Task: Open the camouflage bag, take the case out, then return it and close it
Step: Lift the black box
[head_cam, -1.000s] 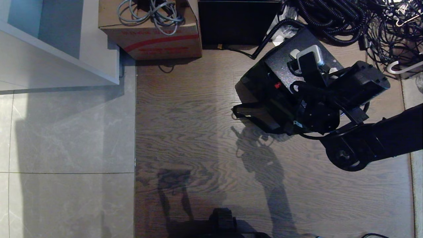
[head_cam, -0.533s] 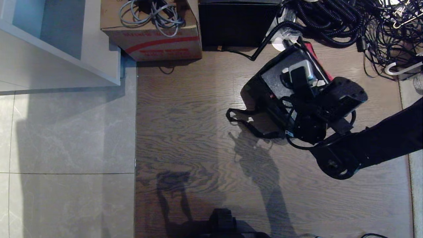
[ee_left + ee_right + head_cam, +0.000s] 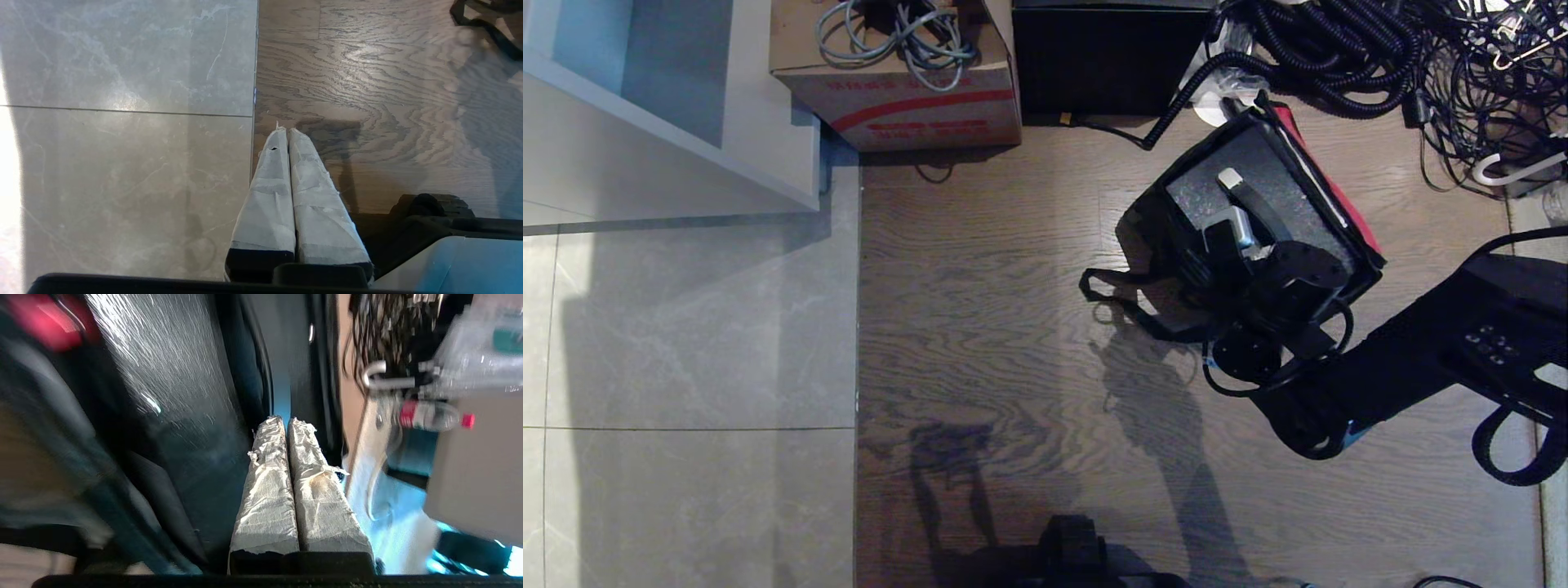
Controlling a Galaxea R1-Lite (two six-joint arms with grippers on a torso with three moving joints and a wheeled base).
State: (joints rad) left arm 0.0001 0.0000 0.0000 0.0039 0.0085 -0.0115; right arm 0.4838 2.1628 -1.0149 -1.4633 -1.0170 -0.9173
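Observation:
The camouflage bag (image 3: 1156, 224) stands open on the wood floor. Its black sides and the red lining (image 3: 1331, 184) of the thrown-back lid show, while the camouflage pattern is hidden. Its strap (image 3: 1111, 290) trails toward the near left. The speckled grey-black case (image 3: 1278, 175) sits inside the bag, its black handle (image 3: 1245, 196) lying on top. My right gripper (image 3: 1235, 227) (image 3: 286, 420) is over the case beside the handle, shut, with nothing showing between its fingers. The case surface (image 3: 171, 375) fills the right wrist view's side. My left gripper (image 3: 288, 131) is parked shut above the floor.
A red-striped cardboard box (image 3: 898, 98) holding grey cables and a plain black box (image 3: 1107, 57) stand at the back. Tangled black cables (image 3: 1380, 49) lie at the back right. A white cabinet (image 3: 670, 114) is at the far left. Wood floor lies in front of the bag.
The case has gone from being held up near the camera down into the bag. My right arm dropped with it and drew nearer. The lid's red lining now shows.

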